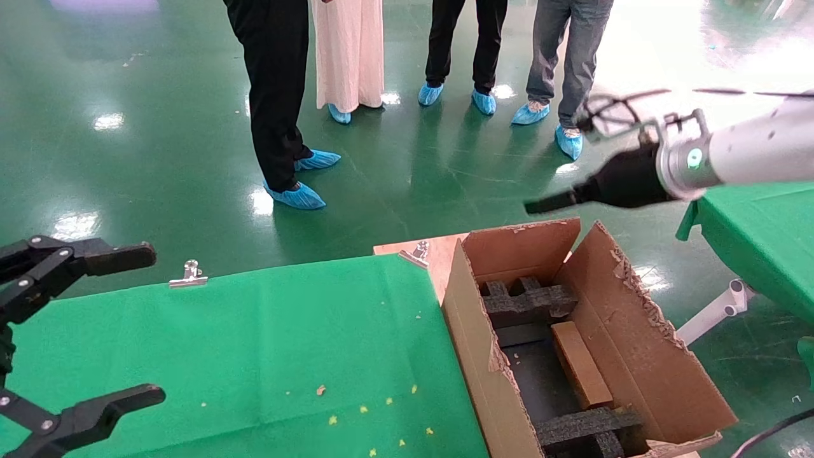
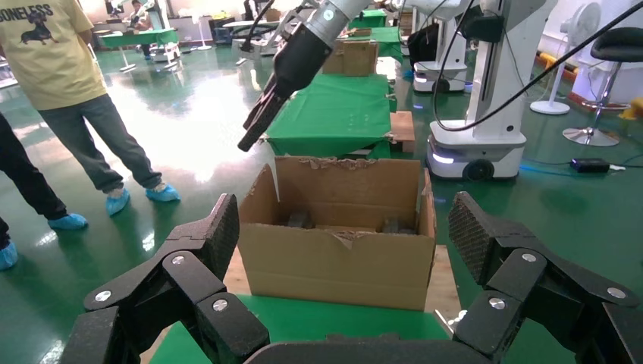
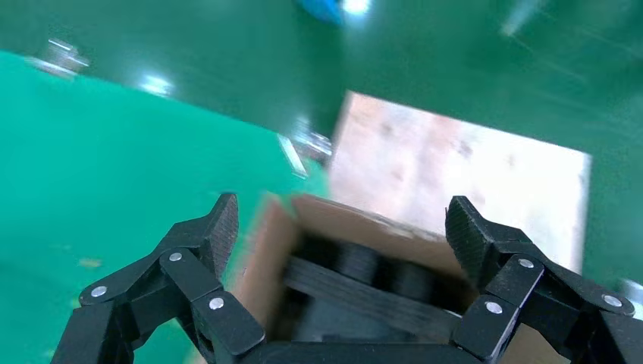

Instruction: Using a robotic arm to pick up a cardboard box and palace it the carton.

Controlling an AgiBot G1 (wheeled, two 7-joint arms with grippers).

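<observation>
With the cardboard box [image 1: 580,364] apparently seated between the carton [image 1: 642,331] foam blocks, I raise my right gripper [image 1: 552,202], jaws released and empty, straight clear of the far flap.

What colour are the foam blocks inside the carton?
Black foam blocks, clearest in the head view.

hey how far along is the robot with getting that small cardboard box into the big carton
It looks done: the cardboard box lies inside the carton, between the black foam blocks. The right gripper hangs above the carton's far end, jaws open and empty. The left gripper sits idle and open over the green table. Nothing appears left except pulling the right arm away.
</observation>
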